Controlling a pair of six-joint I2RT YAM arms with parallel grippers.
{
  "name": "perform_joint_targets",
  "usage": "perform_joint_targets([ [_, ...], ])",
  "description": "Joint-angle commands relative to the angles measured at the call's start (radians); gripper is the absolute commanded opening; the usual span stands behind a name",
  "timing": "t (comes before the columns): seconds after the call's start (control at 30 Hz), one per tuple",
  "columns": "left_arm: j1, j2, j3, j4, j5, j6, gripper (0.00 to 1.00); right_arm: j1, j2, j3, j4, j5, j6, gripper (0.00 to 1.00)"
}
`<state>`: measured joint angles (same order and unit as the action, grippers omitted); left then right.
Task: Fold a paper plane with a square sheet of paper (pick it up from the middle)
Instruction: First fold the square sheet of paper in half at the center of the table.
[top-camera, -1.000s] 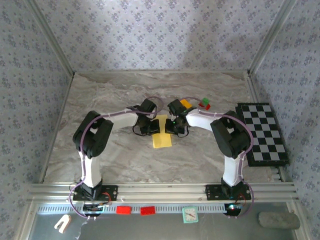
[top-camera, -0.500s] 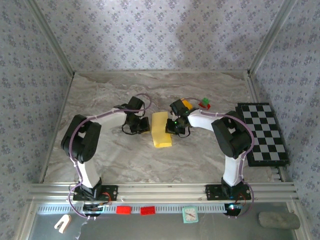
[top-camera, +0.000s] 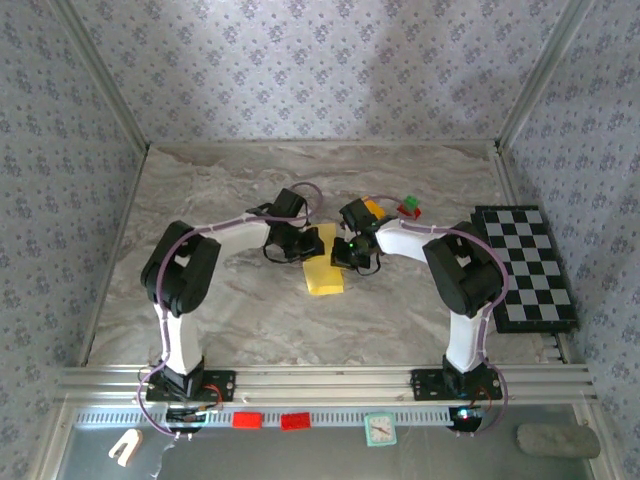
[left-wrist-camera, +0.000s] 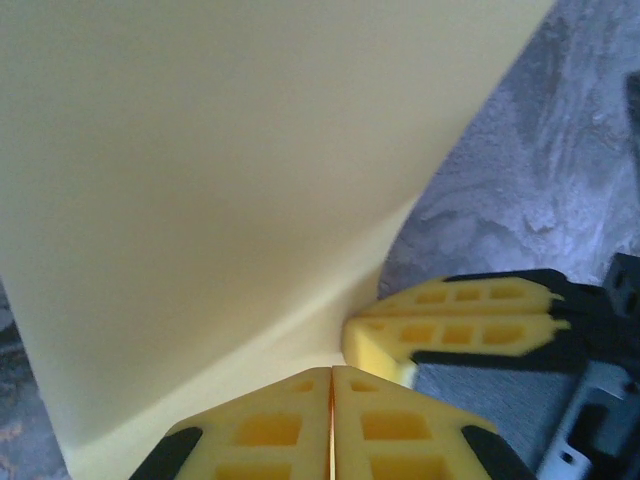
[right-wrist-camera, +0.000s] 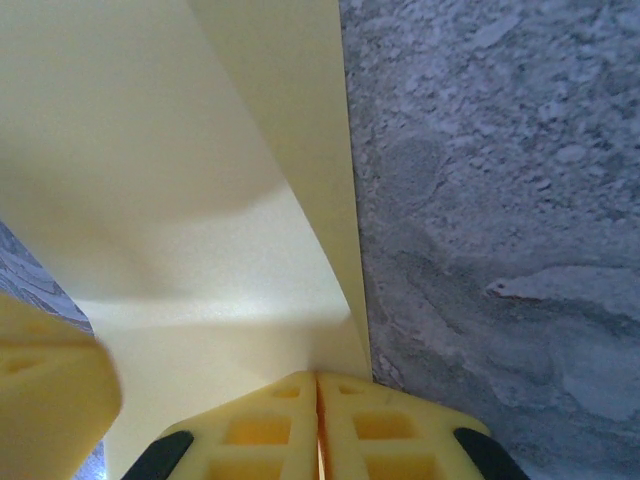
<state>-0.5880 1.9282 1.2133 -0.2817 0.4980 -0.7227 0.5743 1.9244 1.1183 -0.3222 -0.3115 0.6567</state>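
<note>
Square sheet of paper lies between left gripper and right gripper.

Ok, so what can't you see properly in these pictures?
- Top view: the side edges of the yellow paper are partly covered by the left gripper and right gripper.
- Wrist views: the paper runs past the picture edges, so its shape is cut off.
- Wrist views: both grippers are shut, but whether they nip any paper is hidden.
- Top view: the orange block is partly hidden by the right arm.
</note>
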Motion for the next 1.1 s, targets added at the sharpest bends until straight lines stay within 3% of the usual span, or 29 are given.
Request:
perform_joint_targets([
  [0.0,0.010,0.034,0.008,0.004,0.017,0.021,0.09,-0.012,0.139,-0.078,-0.196,0.167,-0.051,0.10],
  [0.33,0.086,0.040,-0.076,0.057,-0.024,0.054,0.09,-0.013,0.154,-0.083,-0.223,0.201,-0.056,0.10],
  [0.63,0.176,0.035,-0.011,-0.039,-0.067,0.143,0.09,-0.019,0.164,-0.112,-0.240,0.244,-0.074,0.10],
  [0.77,0.157,-0.005,0.058,-0.137,-0.084,0.157,0.09,-0.018,0.164,-0.109,-0.229,0.242,-0.069,0.10],
  [1.07,0.068,0.004,0.050,-0.013,0.022,0.065,0.10,-0.019,0.181,-0.107,-0.224,0.233,-0.068,0.10],
])
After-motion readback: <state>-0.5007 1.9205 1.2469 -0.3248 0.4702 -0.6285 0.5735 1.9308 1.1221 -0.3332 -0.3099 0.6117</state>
